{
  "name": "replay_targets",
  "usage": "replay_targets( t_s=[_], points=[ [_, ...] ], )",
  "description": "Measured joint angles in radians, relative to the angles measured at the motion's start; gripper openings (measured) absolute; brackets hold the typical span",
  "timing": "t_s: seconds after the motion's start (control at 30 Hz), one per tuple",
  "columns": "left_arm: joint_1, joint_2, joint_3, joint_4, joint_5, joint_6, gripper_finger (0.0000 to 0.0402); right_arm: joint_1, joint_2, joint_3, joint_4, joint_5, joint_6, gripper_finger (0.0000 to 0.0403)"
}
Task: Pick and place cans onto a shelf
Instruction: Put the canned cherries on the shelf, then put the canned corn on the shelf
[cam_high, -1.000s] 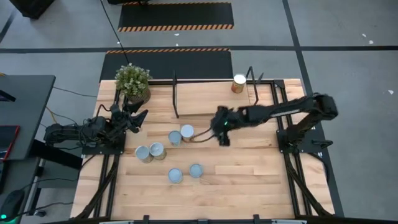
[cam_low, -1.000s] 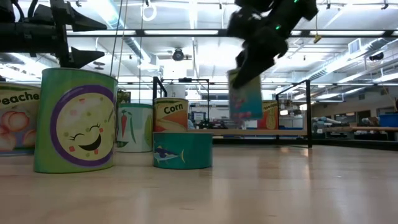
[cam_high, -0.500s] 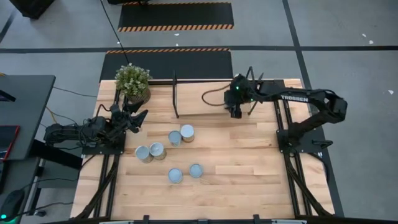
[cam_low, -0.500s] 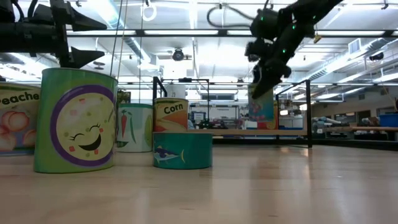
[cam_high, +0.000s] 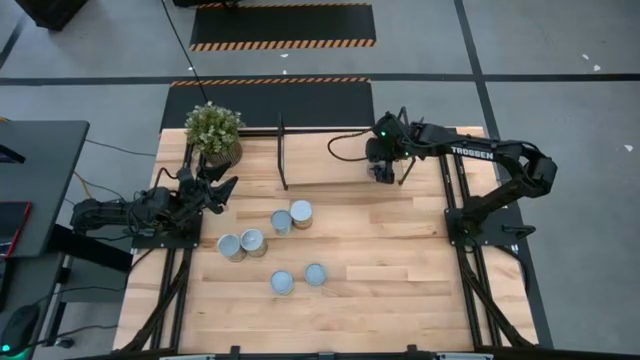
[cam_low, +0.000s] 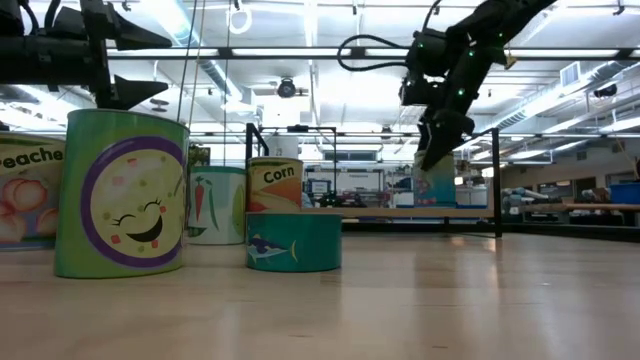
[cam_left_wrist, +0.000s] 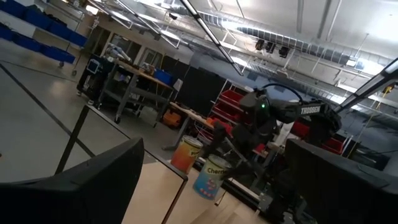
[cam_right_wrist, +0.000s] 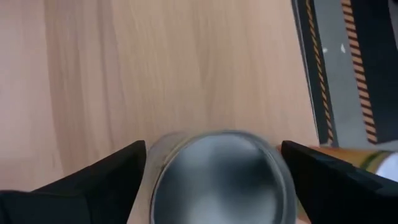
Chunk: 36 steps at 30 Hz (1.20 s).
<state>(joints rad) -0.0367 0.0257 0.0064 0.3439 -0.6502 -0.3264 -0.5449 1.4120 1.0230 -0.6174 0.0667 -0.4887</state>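
Note:
My right gripper (cam_high: 383, 167) is over the shelf (cam_high: 330, 160) at the table's far right, open around a pale blue labelled can (cam_low: 436, 185). Its silvery top (cam_right_wrist: 217, 180) shows between the fingers. The can's bottom touches the shelf board (cam_low: 390, 211). An orange can (cam_left_wrist: 186, 154) stands on the shelf just beside it. Several cans stand on their bases mid-table, among them a pair (cam_high: 292, 216) and another pair (cam_high: 241, 244). My left gripper (cam_high: 215, 190) waits open at the table's left. My right gripper is open around the can's round side wall (cam_right_wrist: 155, 177), just below the top rim, one finger on each side. The fingers come from above, pointing down. The can stands upright below them, its bottom on the shelf board.
A potted green plant (cam_high: 214, 131) stands at the far left corner. Black shelf posts (cam_high: 282, 150) rise from the table near the far edge. Two more cans (cam_high: 298, 279) stand nearer the front; large green and peach-labelled cans (cam_low: 120, 195) fill the low view's left.
My right gripper has carried the can from above the middle cans toward the table's far edge and a little right, then down to the shelf beside the orange can. The can, tilted at first, now stands upright on the shelf. The gripper has opened around it.

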Motion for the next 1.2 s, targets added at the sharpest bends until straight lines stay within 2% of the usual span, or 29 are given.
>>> replay_targets(
  t_s=[0.37, 0.87, 1.03, 1.2],
  points=[
    [0.0, 0.0, 0.0, 0.0, 0.0, -0.002, 0.0396, 0.07, 0.0, 0.058, -0.149, 0.247, -0.013, 0.0382],
    [0.0, 0.0, 0.0, 0.0, 0.0, -0.002, 0.0396, 0.125, 0.0, 0.058, -0.248, 0.509, -0.043, 0.0382],
    [0.0, 0.0, 0.0, 0.0, 0.0, -0.001, 0.0396, 0.176, 0.0, 0.058, -0.26, 0.52, 0.02, 0.0382],
    [0.0, 0.0, 0.0, -0.001, 0.0, 0.021, 0.0396, 0.274, 0.0, 0.058, -0.229, 0.5, 0.098, 0.0382]
  ],
)
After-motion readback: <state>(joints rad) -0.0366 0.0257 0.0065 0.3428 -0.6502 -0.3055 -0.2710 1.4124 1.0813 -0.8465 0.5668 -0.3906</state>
